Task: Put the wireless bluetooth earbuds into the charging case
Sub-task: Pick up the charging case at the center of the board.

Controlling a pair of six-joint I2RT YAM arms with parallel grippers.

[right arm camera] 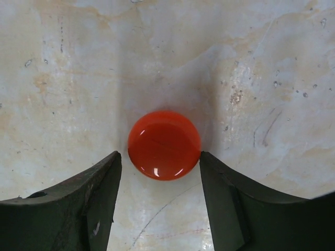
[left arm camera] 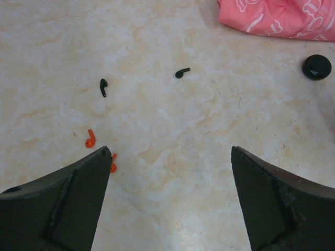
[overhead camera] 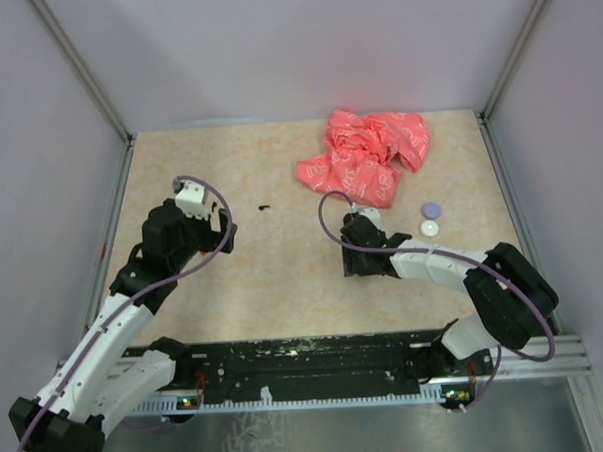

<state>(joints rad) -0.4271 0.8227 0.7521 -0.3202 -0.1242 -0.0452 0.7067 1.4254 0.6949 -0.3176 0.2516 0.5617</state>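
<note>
A glossy round red-orange charging case (right arm camera: 164,145) lies flat on the table, lid down. My right gripper (right arm camera: 159,154) is open around its near half: the right fingertip (right arm camera: 205,157) touches the rim, and the left one stands a sliver off it. In the top view that gripper (overhead camera: 358,259) hides the case. Two black earbuds (left arm camera: 103,87) (left arm camera: 181,72) and two orange ones (left arm camera: 90,139) (left arm camera: 113,162) lie loose ahead of my left gripper (left arm camera: 169,151), which is wide open over bare table. One orange earbud is half hidden by its left finger. Both black earbuds show from above.
A crumpled pink bag (overhead camera: 368,153) lies at the back of the table. A pale purple disc (overhead camera: 430,209) and a white disc (overhead camera: 429,227) sit right of my right gripper. A black round disc (left arm camera: 316,67) lies near the bag (left arm camera: 277,18). Walls enclose three sides.
</note>
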